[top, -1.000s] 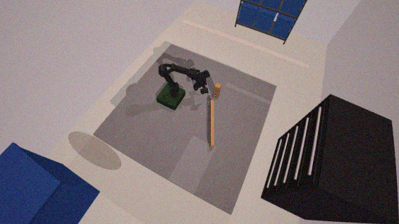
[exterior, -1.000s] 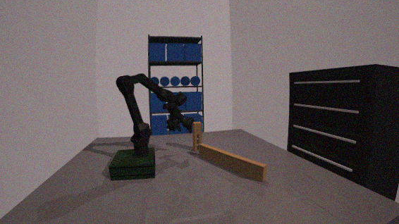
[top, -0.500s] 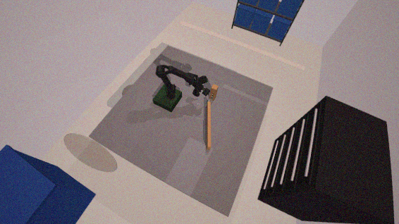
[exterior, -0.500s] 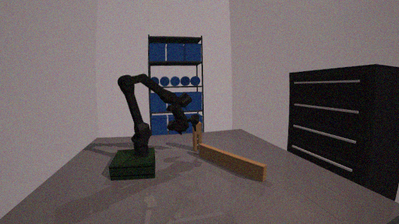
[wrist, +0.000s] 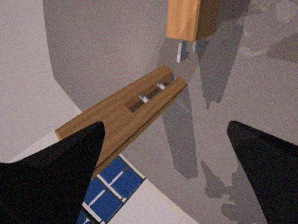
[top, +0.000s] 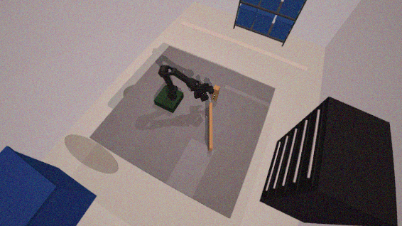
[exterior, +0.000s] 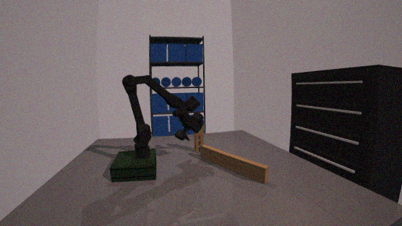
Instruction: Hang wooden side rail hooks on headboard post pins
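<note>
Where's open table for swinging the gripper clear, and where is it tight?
Open: the grey table between the green base and the rail's far end, and beyond the side rail toward the drawer cabinet. Tight: around the headboard post, where the open gripper hovers.

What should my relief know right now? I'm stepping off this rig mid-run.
Gripper: open, holding nothing, hovering beside the headboard post.
Side rail: lying on the table, its hooked end near the post's foot. In the wrist view the steel hooks are outside the slot, so nothing is hung.
Done: approach only.
Left: grasp the rail, seat both hooks on the pins with the far end on the table, release, retreat.
</note>
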Controlling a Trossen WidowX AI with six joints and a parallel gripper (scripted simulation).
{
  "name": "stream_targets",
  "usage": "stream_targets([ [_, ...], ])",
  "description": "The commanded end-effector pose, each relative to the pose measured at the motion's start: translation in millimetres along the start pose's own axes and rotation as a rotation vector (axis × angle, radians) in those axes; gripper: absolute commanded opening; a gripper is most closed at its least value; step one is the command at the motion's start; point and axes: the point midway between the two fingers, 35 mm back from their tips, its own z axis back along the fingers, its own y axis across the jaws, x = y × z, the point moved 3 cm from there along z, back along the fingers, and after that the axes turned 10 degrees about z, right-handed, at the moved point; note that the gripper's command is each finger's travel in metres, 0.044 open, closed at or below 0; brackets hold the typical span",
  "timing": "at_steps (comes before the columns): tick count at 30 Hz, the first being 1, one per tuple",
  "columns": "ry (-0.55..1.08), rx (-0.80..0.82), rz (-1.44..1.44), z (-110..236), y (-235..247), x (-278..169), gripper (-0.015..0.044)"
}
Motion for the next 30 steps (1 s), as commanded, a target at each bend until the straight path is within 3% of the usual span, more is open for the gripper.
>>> stream_targets([
  [1,0.047,0.05,0.409,-3.5,-9.1,12.3,0.044],
  [12,0.015,0.245,1.222,1.9,-9.0,26.1,0.044],
  [22,-0.174,0.413,1.949,11.3,-10.4,38.1,0.044],
  [30,-0.193,0.422,1.998,12.1,-10.6,38.8,0.044],
])
